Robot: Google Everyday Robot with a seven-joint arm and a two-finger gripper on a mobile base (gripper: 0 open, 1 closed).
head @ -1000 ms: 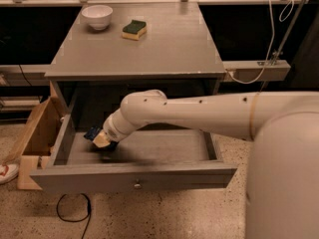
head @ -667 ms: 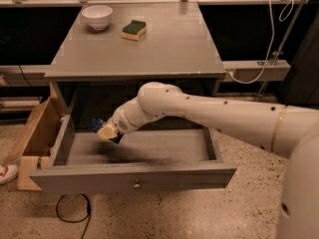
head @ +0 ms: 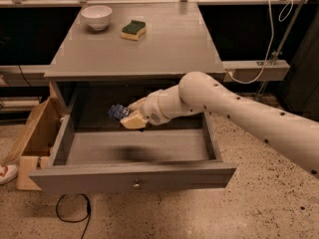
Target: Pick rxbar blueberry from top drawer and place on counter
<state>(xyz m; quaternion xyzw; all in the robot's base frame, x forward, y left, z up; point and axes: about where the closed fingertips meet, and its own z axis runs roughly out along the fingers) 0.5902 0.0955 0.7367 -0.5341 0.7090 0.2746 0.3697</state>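
Note:
The top drawer point(head: 134, 176) is pulled wide open under the counter point(head: 149, 49). My gripper point(head: 128, 116) hangs above the drawer's back left part, just under the counter's front edge. Its tan fingers point(head: 133, 121) are shut on the rxbar blueberry point(head: 117, 112), a small dark-blue wrapped bar with white marks that sticks out to the left of the fingers. The bar is lifted clear of the drawer floor. My white arm reaches in from the right.
A white bowl point(head: 96, 16) and a green-and-yellow sponge point(head: 133, 29) sit at the counter's back left. A cardboard box point(head: 35, 138) stands on the floor left of the drawer. A black cable point(head: 72, 213) lies on the floor below the drawer front.
My gripper has risen from the drawer floor with the blue bar in it and moved up toward the counter's front edge.

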